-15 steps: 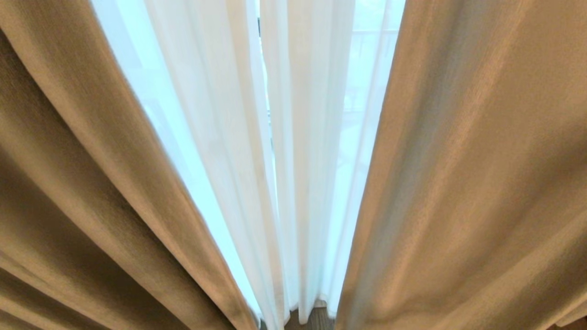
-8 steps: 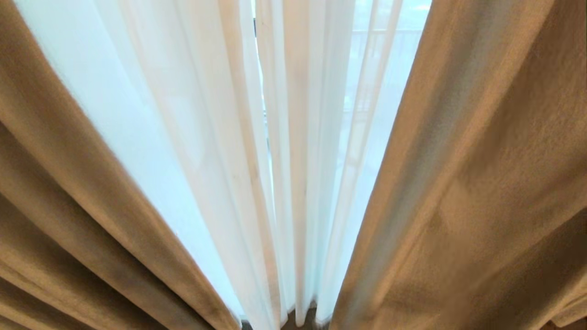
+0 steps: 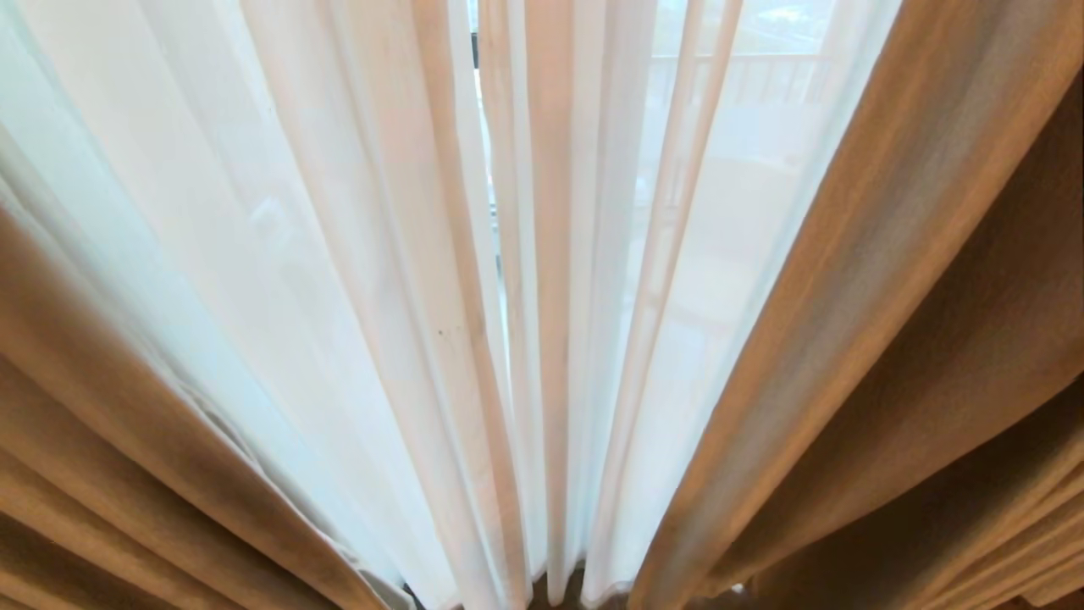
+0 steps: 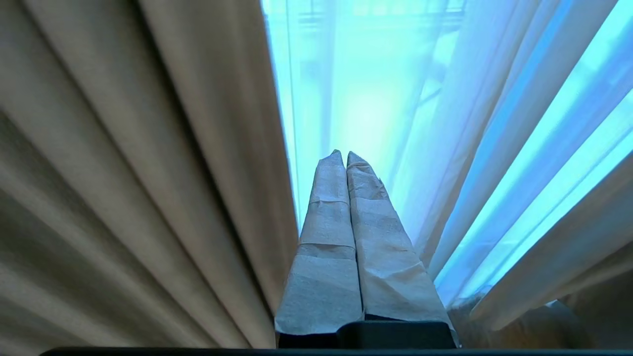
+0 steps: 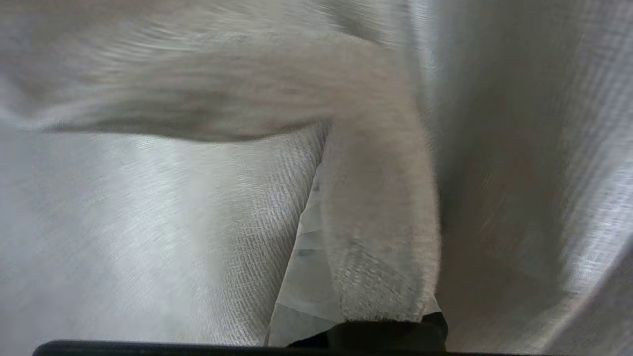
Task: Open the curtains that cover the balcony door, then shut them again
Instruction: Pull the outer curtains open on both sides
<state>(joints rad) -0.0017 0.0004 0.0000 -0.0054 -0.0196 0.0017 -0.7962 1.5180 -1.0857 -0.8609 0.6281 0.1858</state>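
Both tools have their fingers pressed together. We see the left tool (image 4: 344,157) in the gap beside the thick beige curtains (image 3: 931,280), pointing at the white sheer (image 3: 356,254), gripping nothing. Our right tool (image 5: 316,198) is buried in beige fabric, which drapes over one finger; whether it pinches cloth we cannot tell. Since a second ago the beige panels stand farther apart, baring more sheer. Through it, the balcony door (image 3: 477,51) shows faintly behind.

The curtains (image 3: 889,254) are seen closely from the head, facing twelve o'clock; the same drapes are pressed against by the right wrist camera only.
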